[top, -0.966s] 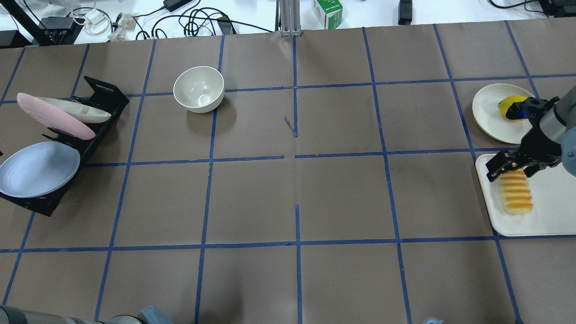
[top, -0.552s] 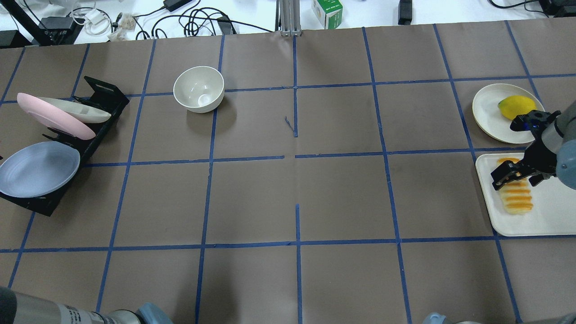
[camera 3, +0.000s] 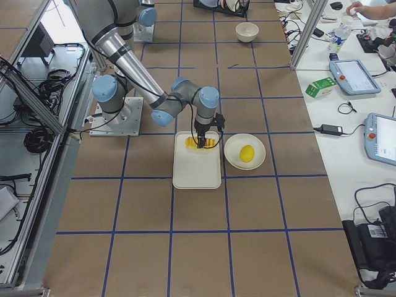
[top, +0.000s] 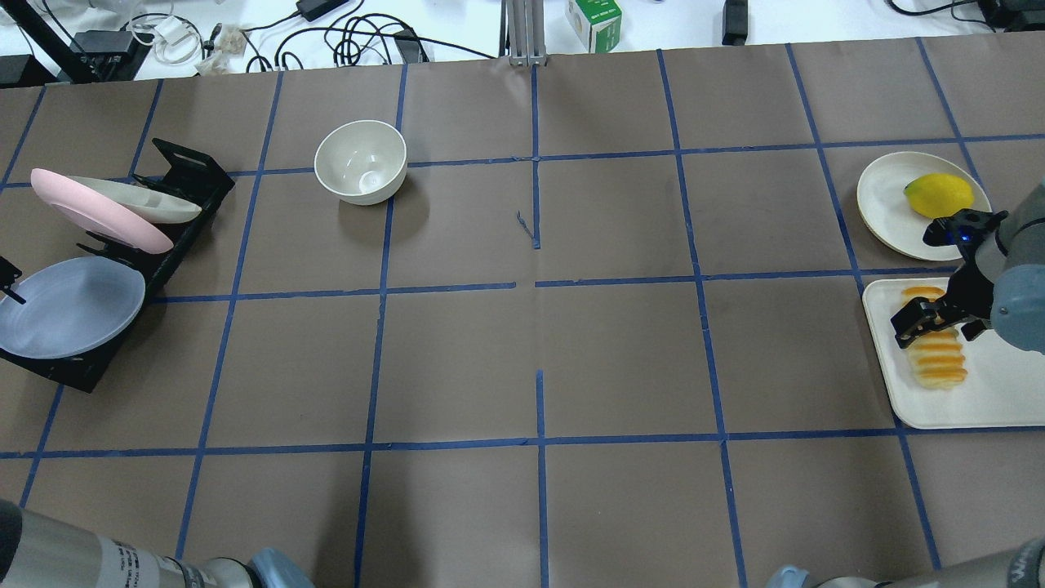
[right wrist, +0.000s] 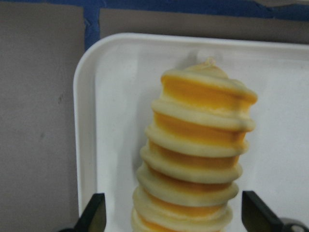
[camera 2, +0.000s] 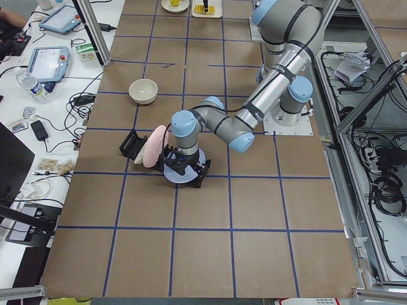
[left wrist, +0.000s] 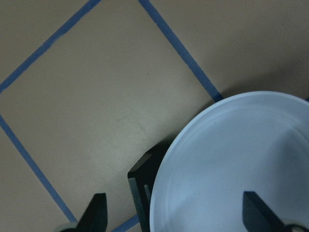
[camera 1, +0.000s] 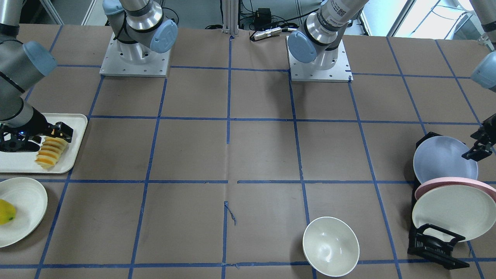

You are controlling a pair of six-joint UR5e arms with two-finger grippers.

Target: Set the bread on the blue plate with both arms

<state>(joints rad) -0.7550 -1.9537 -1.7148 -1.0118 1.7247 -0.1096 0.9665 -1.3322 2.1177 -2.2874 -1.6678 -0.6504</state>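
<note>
- Bread flat on the white tray at the right end of the table, close along the tray edge nearest the table's middle, ridged slices in a row.
- Right pincer low over the far part of the loaf, jaws wide apart. In the wrist view, one fingertip on each side of the slices with a clear gap both ways, nothing gripped.
- One orange slice showing beyond that pincer in the overhead view, the remaining slices on the robot's side of it.
- Blue plate at the table's opposite end, tilted in the black rack, in the slot nearest the robot.
- Left pincer at that plate, likewise open: one fingertip over the table outside the rim, the other over the plate's face, the rim between them. Touching or not, impossible to tell.
- Further along the same rack, a pink plate and an off-white plate, both leaning.
- Bread and blue plate well apart, at opposite ends of the table.
- Just beyond the tray, a cream plate with a yellow fruit on it.
- White bowl upright on the table, left of centre, toward the far edge.
</note>
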